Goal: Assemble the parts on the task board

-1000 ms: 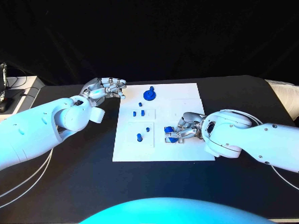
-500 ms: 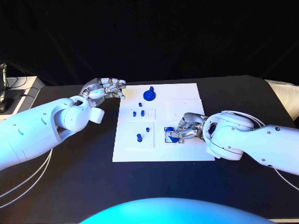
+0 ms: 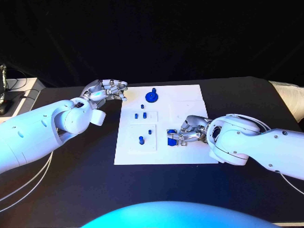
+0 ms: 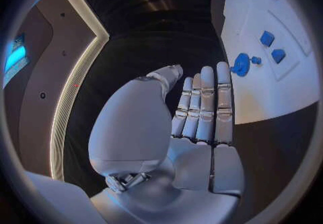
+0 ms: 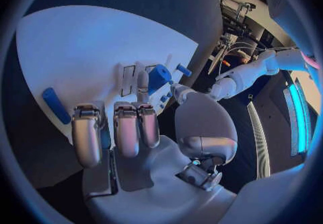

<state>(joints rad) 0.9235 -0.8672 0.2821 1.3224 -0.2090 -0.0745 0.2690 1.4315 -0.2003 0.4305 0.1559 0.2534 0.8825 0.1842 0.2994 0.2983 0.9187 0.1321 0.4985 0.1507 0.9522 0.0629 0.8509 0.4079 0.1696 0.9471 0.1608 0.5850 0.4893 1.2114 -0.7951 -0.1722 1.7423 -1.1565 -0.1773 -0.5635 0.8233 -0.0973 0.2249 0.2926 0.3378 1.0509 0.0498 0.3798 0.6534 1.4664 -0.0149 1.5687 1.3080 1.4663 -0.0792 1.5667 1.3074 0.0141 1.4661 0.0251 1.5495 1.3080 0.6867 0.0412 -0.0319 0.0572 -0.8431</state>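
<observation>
The white task board (image 3: 186,102) lies mid-table. My right hand (image 3: 187,133) is low over its near right part and pinches a blue block (image 3: 172,140) between thumb and a finger; the right wrist view shows that block (image 5: 159,77) at the fingertips above the board (image 5: 88,46). A round blue part (image 3: 152,96) stands near the far edge. Small blue pieces (image 3: 140,115) and two pegs (image 3: 141,139) sit in the left half. My left hand (image 3: 105,89) hovers by the board's far left corner, fingers partly curled and holding nothing (image 4: 202,111).
A blue bar (image 5: 55,105) lies on the board beside my right hand's fingers. Black table surrounds the board. A white side table with cables (image 3: 1,95) stands beyond the table's left end.
My right hand has shifted slightly with the blue block, which now sits lower against the board. The left hand has stayed still.
</observation>
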